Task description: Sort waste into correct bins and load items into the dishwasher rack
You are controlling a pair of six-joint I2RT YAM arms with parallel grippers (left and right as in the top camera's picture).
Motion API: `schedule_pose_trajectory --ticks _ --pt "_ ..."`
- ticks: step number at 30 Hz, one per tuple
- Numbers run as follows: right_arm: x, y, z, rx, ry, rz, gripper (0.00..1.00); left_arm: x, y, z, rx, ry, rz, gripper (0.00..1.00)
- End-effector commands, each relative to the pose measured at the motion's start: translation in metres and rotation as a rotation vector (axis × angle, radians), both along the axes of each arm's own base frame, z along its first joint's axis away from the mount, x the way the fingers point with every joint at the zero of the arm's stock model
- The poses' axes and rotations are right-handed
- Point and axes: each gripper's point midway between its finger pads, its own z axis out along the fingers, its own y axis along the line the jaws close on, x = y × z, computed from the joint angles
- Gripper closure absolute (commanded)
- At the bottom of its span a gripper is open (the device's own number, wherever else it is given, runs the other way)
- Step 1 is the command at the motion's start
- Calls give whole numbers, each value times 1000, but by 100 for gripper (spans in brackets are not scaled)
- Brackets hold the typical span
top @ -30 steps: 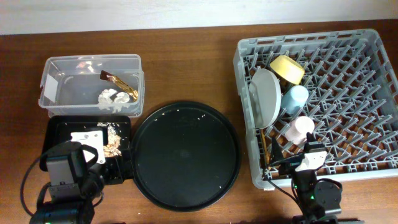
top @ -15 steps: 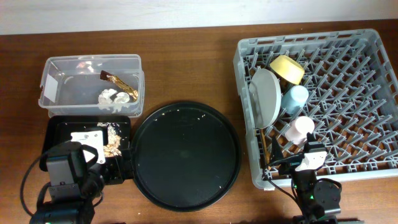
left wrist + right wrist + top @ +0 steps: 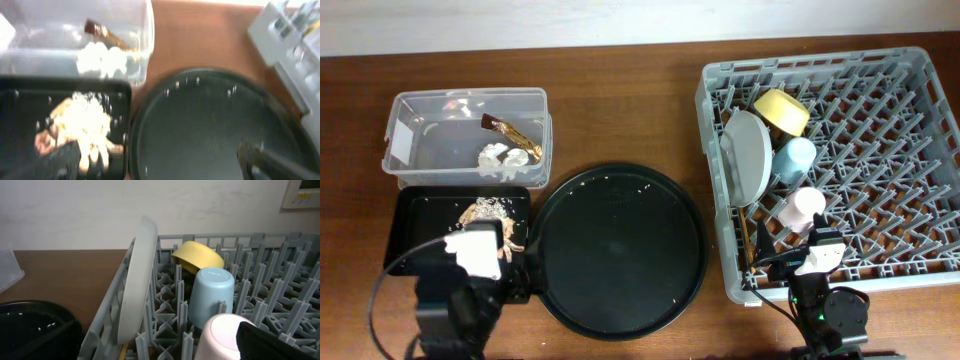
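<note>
The clear box [image 3: 392,140] holds the brown-gold wrapper [image 3: 512,135] and white tissue wads [image 3: 498,158]. The shallow black tray [image 3: 415,215] holds beige food scraps [image 3: 485,210]; they also show in the left wrist view [image 3: 82,120]. My left gripper [image 3: 485,245] is open and empty over that tray's right end; its fingers [image 3: 160,162] are spread wide. The grey rack [image 3: 880,140] holds the plate [image 3: 750,155] on edge, the yellow bowl [image 3: 782,110], the blue cup [image 3: 796,157], the pink cup [image 3: 802,208] and the chopsticks [image 3: 750,238]. My right gripper [image 3: 817,255] is open at the rack's front edge.
A large round black tray [image 3: 620,250] with a few crumbs lies between the bins and the rack. The rack's right half has bare pegs. Brown table shows behind the round tray.
My left gripper has turned a little but has barely moved from its place over the shallow black tray. The right arm and all objects are unchanged.
</note>
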Motion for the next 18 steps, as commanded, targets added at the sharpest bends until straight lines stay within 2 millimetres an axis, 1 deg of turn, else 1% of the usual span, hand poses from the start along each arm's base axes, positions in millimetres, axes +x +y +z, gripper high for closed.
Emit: schedule_pose_trajectory --ticks 1,5,8,9,10,11,13,18 --pt "0 -1 -3 6 0 -7 1 2 1 -26 25 -121 3 1" --pt "0 -1 -3 6 0 -7 1 16 -1 -29 28 -379 -6 1" --pt "0 -1 -3 6 0 -7 1 24 -2 -21 71 -560 -20 1" --pt "0 -1 -3 6 0 -7 1 25 -5 -21 95 -583 -43 1" --pt "0 -1 -3 6 0 -7 2 24 -7 -19 139 -596 -63 1" --pt "0 -1 -3 6 0 -7 1 24 -8 -24 167 -581 -79 1" --pt "0 -1 -3 6 0 -7 1 24 -9 -48 163 -483 -88 1" --pt "0 -1 -3 6 0 -7 1 24 -9 -46 158 -488 -87 1"
